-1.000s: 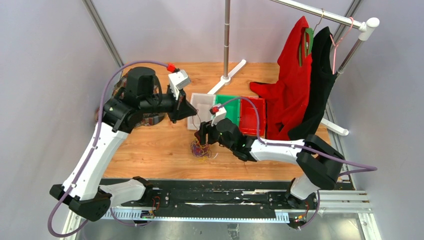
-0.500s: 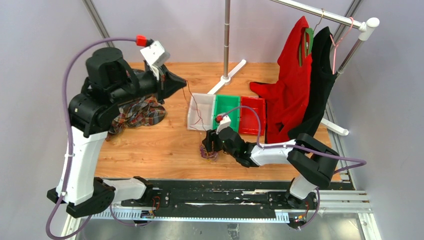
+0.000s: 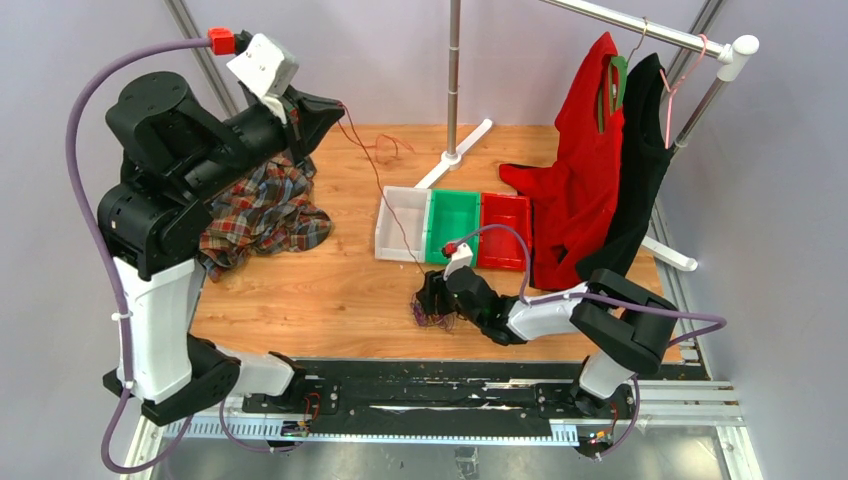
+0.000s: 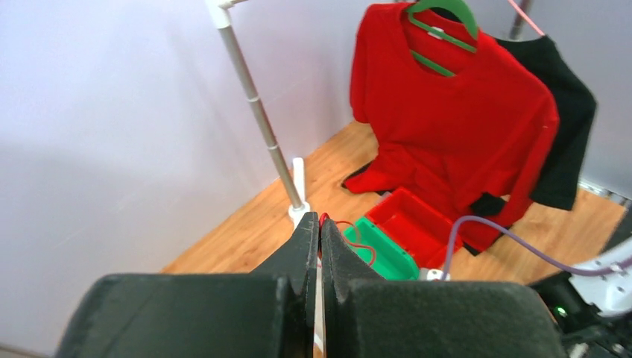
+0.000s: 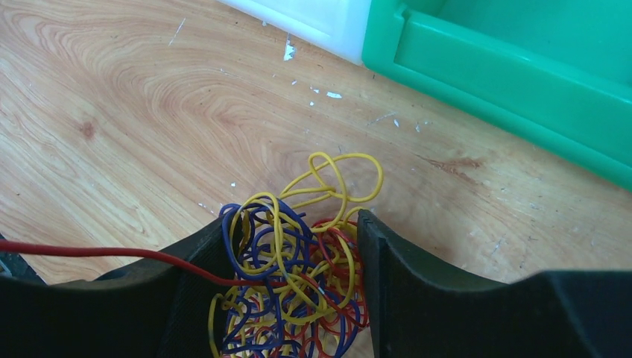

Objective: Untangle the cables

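A fist-sized bundle of tangled cables (image 5: 298, 276), yellow, blue-purple and red, lies on the wooden table near the front edge and also shows in the top view (image 3: 432, 313). My right gripper (image 5: 294, 231) sits low over it (image 3: 436, 298), with its fingers parted around the bundle. My left gripper (image 3: 335, 104) is raised high at the back left. It is shut on a single red wire (image 4: 343, 223). That wire runs down from it to the bundle, crossing my right gripper's left finger (image 5: 97, 251).
White (image 3: 398, 225), green (image 3: 455, 222) and red (image 3: 505, 228) trays stand in a row behind the bundle. A plaid cloth (image 3: 260, 212) lies at the left. A garment rack's pole base (image 3: 452, 155) is at the back. A red shirt (image 3: 585, 160) and a black shirt (image 3: 640, 150) hang at the right.
My left arm has risen and swung back to the left, drawing the red wire out long from the bundle. My right gripper has slid the bundle right and nearer the front edge.
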You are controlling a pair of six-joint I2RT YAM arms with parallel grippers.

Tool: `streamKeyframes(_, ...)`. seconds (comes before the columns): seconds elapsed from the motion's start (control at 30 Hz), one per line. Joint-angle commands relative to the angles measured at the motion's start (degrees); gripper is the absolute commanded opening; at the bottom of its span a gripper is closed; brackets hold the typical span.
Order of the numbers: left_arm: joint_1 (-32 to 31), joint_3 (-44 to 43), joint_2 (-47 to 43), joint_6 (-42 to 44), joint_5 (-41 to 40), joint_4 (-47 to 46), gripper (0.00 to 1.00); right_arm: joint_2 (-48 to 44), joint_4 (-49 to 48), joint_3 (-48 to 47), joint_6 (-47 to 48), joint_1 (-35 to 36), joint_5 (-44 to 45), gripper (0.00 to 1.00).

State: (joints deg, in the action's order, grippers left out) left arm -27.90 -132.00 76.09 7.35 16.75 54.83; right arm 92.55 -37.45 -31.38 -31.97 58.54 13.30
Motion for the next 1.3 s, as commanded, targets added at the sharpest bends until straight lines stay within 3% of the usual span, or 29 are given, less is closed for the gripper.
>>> streamKeyframes(0.0, -0.1, -1.9, 0.9, 3.2, -7.6, -7.5, 0.0, -0.7, 0.7, 2.0, -1.4, 1.5, 1.6, 0.59)
streamKeyframes(0.27, -0.1, -14.3, 6.3, 12.6, -15.4, -12.9, 0.0, -1.0, 1.1, 3.3, -2.4, 1.9, 1.3, 0.67)
streamKeyframes(0.63, -0.1, -6.3, 3.9, 16.3, -26.4, -31.2, 0.0, -4.8, -1.2, 8.0, -1.3, 5.1, 2.4, 0.67)
streamKeyframes(0.73, -0.2, -2.8, 3.1, 16.4, -22.0, -23.8, 0.0, -7.7, -1.7, 8.6, -0.5, 5.3, 1.6, 0.64)
streamKeyframes(0.8, -0.2, 5.9, -1.1, 14.9, -20.6, -20.1, 0.0, -10.3, 0.1, 7.9, 0.6, 5.3, 1.0, 0.58)
streamKeyframes(0.87, -0.2, 20.5, -7.4, 15.8, -19.8, -21.0, 0.0, -12.8, 2.7, 6.5, 1.8, 5.2, 0.9, 0.49)
streamKeyframes(0.97, -0.1, 40.7, -16.2, 17.8, -22.3, -24.8, 0.01, -15.7, 6.0, 4.5, 4.6, 4.9, 0.2, 0.3)
streamKeyframes(1.1, -0.1, 57.5, -23.7, 19.7, -26.8, -23.9, 0.0, -17.2, 9.8, 2.1, 7.2, 4.1, -1.2, 0.03)
streamKeyframes(1.27, -0.1, 67.6, -26.6, 20.5, -27.6, -14.4, 0.01, -15.7, 13.0, -1.5, 10.6, 3.2, -4.4, 0.01)
